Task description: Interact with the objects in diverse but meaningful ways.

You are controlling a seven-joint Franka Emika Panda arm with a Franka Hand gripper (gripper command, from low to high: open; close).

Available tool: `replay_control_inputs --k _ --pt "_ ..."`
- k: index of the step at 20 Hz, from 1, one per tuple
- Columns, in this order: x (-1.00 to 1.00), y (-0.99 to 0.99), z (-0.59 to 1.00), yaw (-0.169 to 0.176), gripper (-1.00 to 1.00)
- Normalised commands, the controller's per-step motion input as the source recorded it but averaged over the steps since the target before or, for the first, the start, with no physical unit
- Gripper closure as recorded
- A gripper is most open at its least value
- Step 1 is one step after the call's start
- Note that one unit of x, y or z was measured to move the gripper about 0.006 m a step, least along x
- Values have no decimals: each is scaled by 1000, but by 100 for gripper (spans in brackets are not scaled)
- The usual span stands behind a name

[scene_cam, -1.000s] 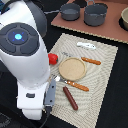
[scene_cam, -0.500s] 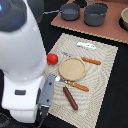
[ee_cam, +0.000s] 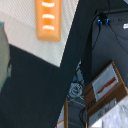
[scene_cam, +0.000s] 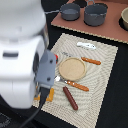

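Note:
The arm's white body fills the exterior view's left, and its grey hand [scene_cam: 46,70] hangs over the striped placemat [scene_cam: 102,75]. The fingers are hidden. A sliver of the red tomato [scene_cam: 56,58] shows beside the hand. The yellow ridged bread loaf [scene_cam: 48,94] lies partly behind the arm and appears in the wrist view [ee_cam: 48,19] on the mat. The white fish-like piece [scene_cam: 86,45] lies at the mat's far edge. The dark sausage stick [scene_cam: 70,98] lies at the near edge.
A tan plate [scene_cam: 72,68] sits mid-mat with an orange-handled fork [scene_cam: 91,61] and knife [scene_cam: 77,86] beside it. Two grey pots [scene_cam: 70,12] [scene_cam: 95,14] and a bowl [scene_cam: 124,17] stand on the brown board behind. The wrist view shows the dark table edge and boxes on the floor.
The arm has risen, so its hand now covers most of the tomato. The toys have not moved.

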Motion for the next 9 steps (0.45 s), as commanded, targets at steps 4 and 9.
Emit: replay_control_inputs --k 4,9 --pt "0 1000 574 0 -100" --pt "-29 958 173 10 -100"
